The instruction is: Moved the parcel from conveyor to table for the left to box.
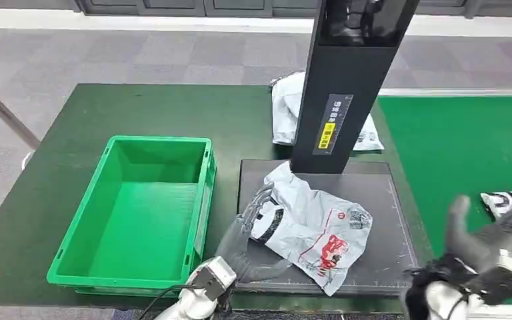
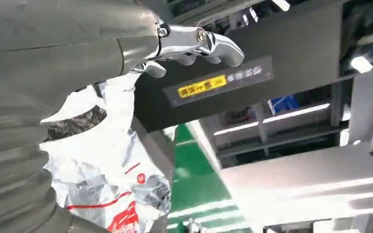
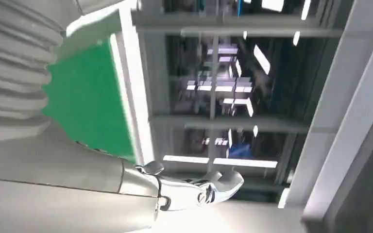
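A crumpled grey parcel (image 1: 317, 230) with red print is seen lying on the dark mat (image 1: 387, 267) at the foot of the black upright column (image 1: 347, 87), on the green table (image 1: 140, 110). The left hand (image 1: 250, 233) is laid against the parcel's near left edge, its dark fingers (image 1: 260, 200) spread over the wrapping; whether the wrapping is actually gripped cannot be told. The green crate (image 1: 137, 213) is set just beside the mat, on its left (nothing is seen inside it). The right hand (image 1: 480, 237) is held with fingers apart, gripping nothing, above the green conveyor surface (image 1: 467, 147). A second grey parcel (image 1: 287, 110) is seen behind the column.
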